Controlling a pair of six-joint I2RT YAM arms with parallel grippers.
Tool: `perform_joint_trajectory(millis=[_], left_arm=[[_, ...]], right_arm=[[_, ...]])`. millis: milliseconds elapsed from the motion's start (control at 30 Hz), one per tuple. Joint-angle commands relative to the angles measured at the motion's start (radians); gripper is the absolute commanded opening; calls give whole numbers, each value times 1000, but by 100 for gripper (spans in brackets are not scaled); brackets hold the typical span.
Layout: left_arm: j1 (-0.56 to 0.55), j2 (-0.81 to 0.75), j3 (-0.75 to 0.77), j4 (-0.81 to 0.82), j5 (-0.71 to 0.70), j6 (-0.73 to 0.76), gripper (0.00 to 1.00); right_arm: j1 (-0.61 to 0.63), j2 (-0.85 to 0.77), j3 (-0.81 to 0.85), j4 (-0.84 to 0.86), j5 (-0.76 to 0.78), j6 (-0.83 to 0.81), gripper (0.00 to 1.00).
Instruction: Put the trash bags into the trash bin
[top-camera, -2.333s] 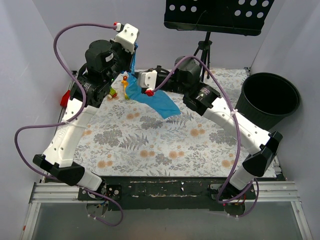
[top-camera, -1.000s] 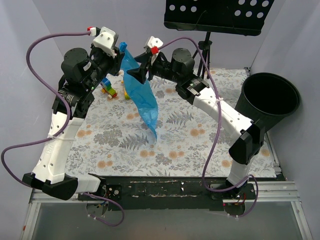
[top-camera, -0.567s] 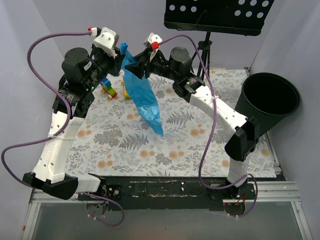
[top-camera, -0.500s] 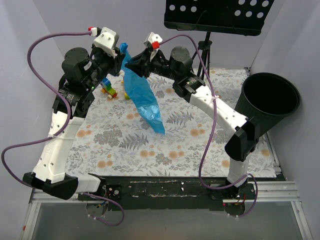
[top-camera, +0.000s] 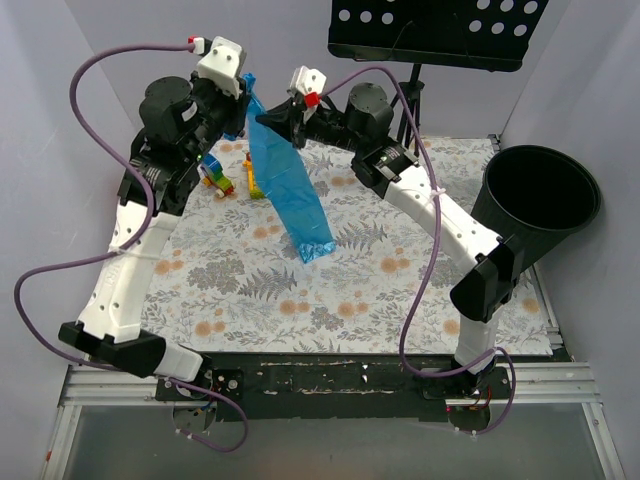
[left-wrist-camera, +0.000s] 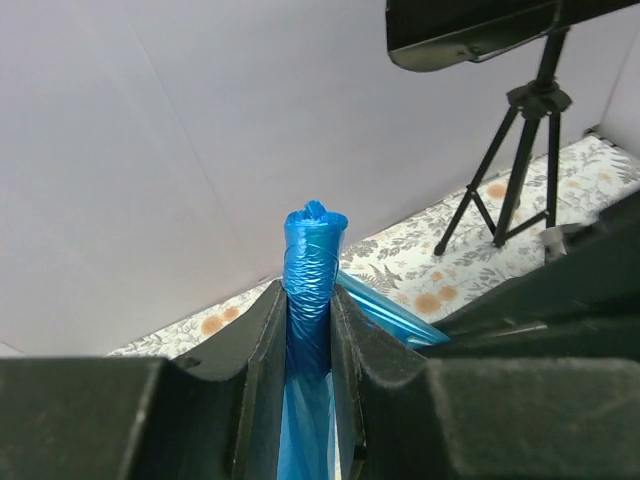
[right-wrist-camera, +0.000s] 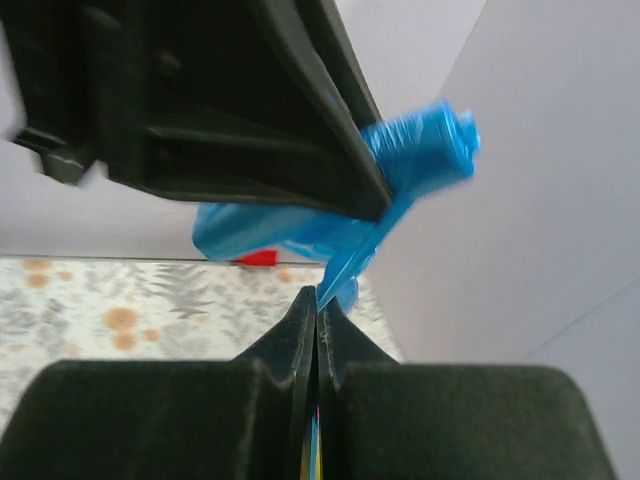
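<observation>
A bright-blue trash bag (top-camera: 290, 190) hangs in the air over the back left of the table, its lower end near the floral cloth. My left gripper (top-camera: 245, 95) is shut on the bag's rolled top end (left-wrist-camera: 312, 290). My right gripper (top-camera: 265, 122) is shut on a thin edge of the same bag (right-wrist-camera: 345, 270), right beside the left gripper. The black trash bin (top-camera: 540, 195) stands at the table's right edge, far from both grippers.
A black perforated music stand (top-camera: 435, 30) on a tripod (top-camera: 405, 100) is at the back. Coloured toy blocks (top-camera: 218, 180) lie on the floral cloth (top-camera: 340, 300) under the left arm. White walls close in the back and sides.
Both grippers lifted the bag off the cloth and held it up. In the last half second the bag's lower end swung slightly and the left gripper rose a little.
</observation>
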Motion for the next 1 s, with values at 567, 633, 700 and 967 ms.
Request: perform_joint_trajectory(millis=[567, 633, 700, 967], left_arm=[[16, 87, 47, 66, -299, 7, 0], [19, 97, 50, 66, -302, 4, 0], [19, 103, 54, 66, -306, 2, 0], [19, 102, 59, 46, -265, -1, 0]], right_arm=[[239, -339, -340, -233, -26, -914, 1], [236, -374, -389, -195, -40, -915, 1], [235, -391, -400, -195, -43, -934, 1], [224, -400, -435, -25, 102, -745, 1]])
